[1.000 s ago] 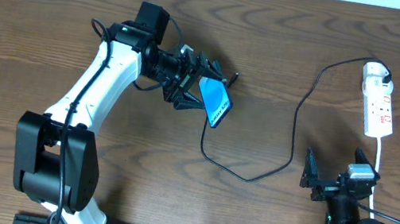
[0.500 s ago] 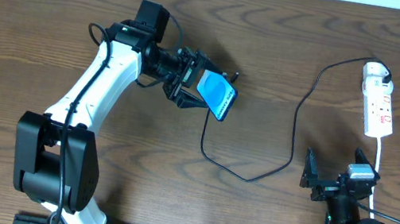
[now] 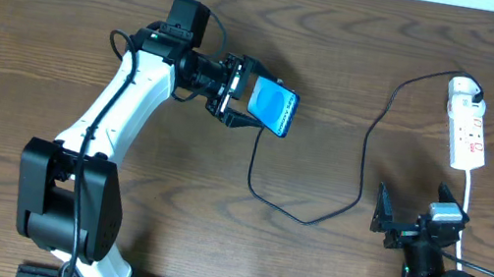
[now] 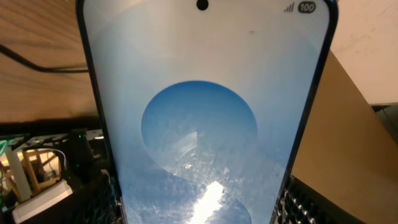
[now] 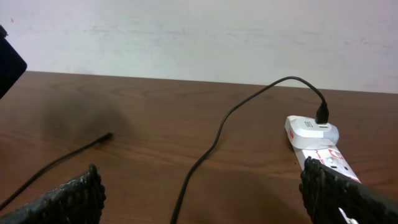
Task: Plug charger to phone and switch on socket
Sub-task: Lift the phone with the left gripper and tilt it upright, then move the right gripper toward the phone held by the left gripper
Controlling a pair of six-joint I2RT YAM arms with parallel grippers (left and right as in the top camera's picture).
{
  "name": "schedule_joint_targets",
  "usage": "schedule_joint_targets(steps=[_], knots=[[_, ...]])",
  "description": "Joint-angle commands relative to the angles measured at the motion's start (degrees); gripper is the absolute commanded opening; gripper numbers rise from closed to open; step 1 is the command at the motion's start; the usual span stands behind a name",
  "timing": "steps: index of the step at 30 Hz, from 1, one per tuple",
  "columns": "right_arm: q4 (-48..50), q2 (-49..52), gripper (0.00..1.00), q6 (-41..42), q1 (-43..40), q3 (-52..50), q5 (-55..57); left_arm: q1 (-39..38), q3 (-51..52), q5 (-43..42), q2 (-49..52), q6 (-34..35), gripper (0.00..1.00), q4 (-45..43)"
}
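The left pincer (image 3: 246,97) clamps the phone (image 3: 273,109) above the table, the charger (image 3: 314,219) lies unplugged nearby, and the right pincer (image 3: 413,221) gapes empty near the socket (image 3: 465,128), seemingly not yet switched.

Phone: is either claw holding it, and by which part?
The left claw holds the phone, clamped across its two long edges near the bottom end. The right claw is open and empty.

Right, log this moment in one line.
left gripper: holds phone aloft | right gripper: open, empty | charger: tip on table, not in phone | socket: untouched
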State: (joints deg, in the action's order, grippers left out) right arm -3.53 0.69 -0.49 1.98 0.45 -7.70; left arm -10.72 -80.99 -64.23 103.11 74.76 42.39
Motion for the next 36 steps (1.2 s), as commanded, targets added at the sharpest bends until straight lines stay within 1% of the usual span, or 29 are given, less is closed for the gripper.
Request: schedule_joint_targets(steps=[1, 9, 11, 20, 26, 28, 31, 36], knots=[[-0.13, -0.37, 0.99, -0.44, -0.07, -0.13, 0.24, 0.04, -0.52, -2.89, -1.7, 1.01, 0.54, -0.09], [-0.13, -0.37, 0.99, -0.5, -0.07, -0.13, 0.46, 0.04, -0.52, -2.91, -1.7, 1.01, 0.54, -0.09], [-0.13, -0.37, 0.99, -0.87, -0.07, -0.13, 3.78, 0.04, -0.52, -2.91, -1.7, 1.01, 0.54, -0.09], [-0.13, -0.37, 0.99, -0.85, -0.07, -0.13, 4.15, 0.04, -0.52, -2.91, -1.7, 1.01, 0.54, -0.09], [-0.46, 0.17, 0.99, 5.66, -0.07, -0.04, 2.58, 0.04, -0.52, -2.93, -1.7, 1.05, 0.54, -0.09], [-0.57, 0.66, 0.99, 5.64, -0.07, 0.33, 1.01, 0.04, -0.52, -2.93, -1.7, 1.05, 0.54, -0.09], [-0.52, 2.84, 0.99, 6.01, -0.07, 2.01, -0.42, 0.04, -0.52, -2.95, -1.7, 1.03, 0.54, -0.09], [-0.76, 11.78, 0.99, 6.01, -0.33, 9.49, -3.06, 0.04, -0.52, -3.58, -1.7, 1.03, 0.54, -0.11]])
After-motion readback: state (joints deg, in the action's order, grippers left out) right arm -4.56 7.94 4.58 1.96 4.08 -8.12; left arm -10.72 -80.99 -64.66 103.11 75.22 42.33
